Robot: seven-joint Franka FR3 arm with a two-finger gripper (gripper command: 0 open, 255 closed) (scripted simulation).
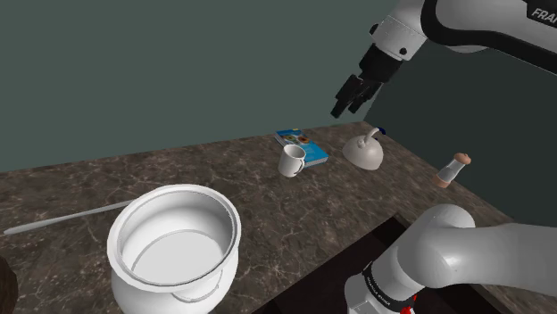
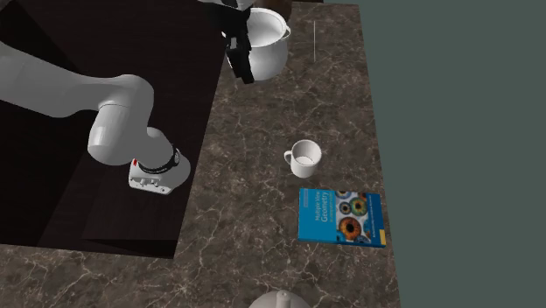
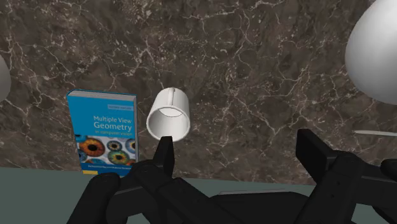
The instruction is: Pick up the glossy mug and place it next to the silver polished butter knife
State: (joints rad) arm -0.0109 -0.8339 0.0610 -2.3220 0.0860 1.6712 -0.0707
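Glossy white mug [image 1: 292, 161]: frame ctr, untouched. Black end effector [image 1: 346, 105]: upper right, fingers apart. Pick + place by slim silver knife [image 1: 62, 218] pending.

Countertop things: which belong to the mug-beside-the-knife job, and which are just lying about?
Job: white mug, butter knife, gripper (open, above the counter).
Lying about: blue book, large white pot, white domed dish, small shaker.

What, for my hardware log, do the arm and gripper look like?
The arm has smooth white rounded links, dark joints, dark lettering on one link, and a small red mark by a black ring. The gripper is all black with two blocky fingers.
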